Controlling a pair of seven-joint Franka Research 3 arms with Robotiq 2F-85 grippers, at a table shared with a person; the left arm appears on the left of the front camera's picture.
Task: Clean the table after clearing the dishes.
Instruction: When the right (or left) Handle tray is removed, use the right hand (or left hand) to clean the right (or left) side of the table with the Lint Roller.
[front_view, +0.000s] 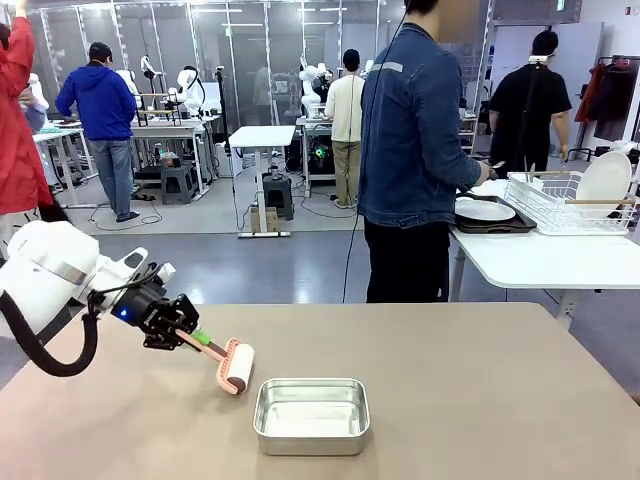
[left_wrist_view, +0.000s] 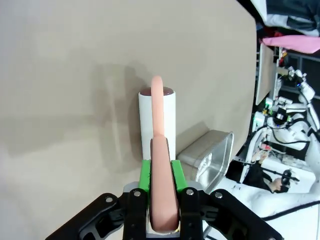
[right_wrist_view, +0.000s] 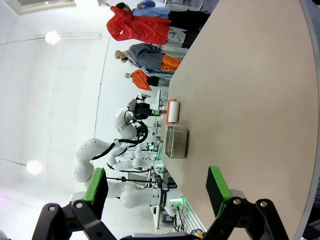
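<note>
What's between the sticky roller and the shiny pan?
Just a bare strip of table separates the roller from the pan; the front view shows it.

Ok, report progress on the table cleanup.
Done: the dishes are off the table, on the white side table by the person. In hand: left gripper shut on the lint roller, head near the tabletop. Left: rolling the surface; the steel pan sits there; right gripper open.
</note>
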